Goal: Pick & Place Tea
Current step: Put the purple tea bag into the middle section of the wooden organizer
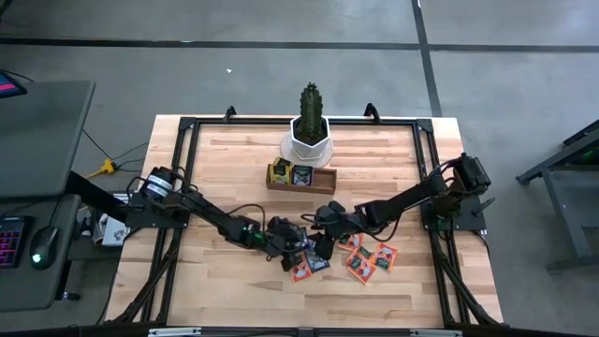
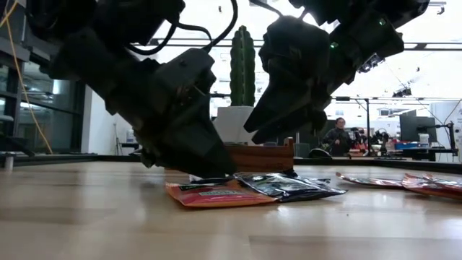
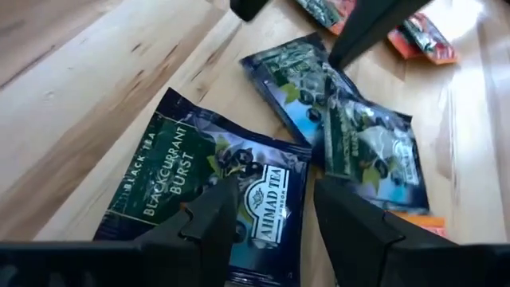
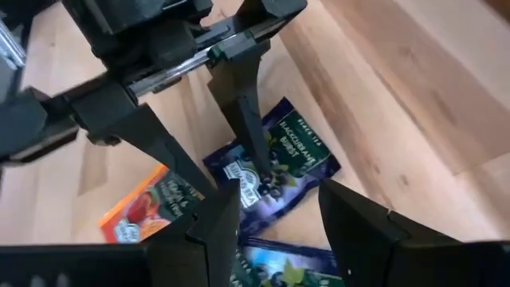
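Observation:
Several flat tea sachets lie on the wooden table [image 1: 234, 290]. A dark blue one marked "Blackcurrant Burst" [image 3: 191, 179] lies flat beside two more blue ones [image 3: 307, 80] and an orange-red one [image 4: 147, 207]. My left gripper [image 3: 275, 187] is open, slanting down, its fingertips over this sachet's label end. My right gripper [image 4: 279, 199] hangs open just behind and higher [image 2: 267, 133], holding nothing. In the high view both grippers [image 1: 298, 251] [image 1: 328, 227] meet near the table's middle. My left gripper's two fingertips [image 4: 263, 179] stand right at the top face of the dark blue sachet, near its label [image 3: 267, 199], coming slanting down from the table's left. I cannot tell whether they touch it. The sachet lies flat on the table.
More orange-red sachets [image 1: 360, 265] lie toward the table's right. A brown wooden tray [image 1: 299, 184] with sachets in it stands behind the grippers, and a white pot with a cactus [image 1: 309, 140] behind that. A black frame [image 1: 182, 159] edges the table. A person sits far off in the room [image 2: 338, 133].

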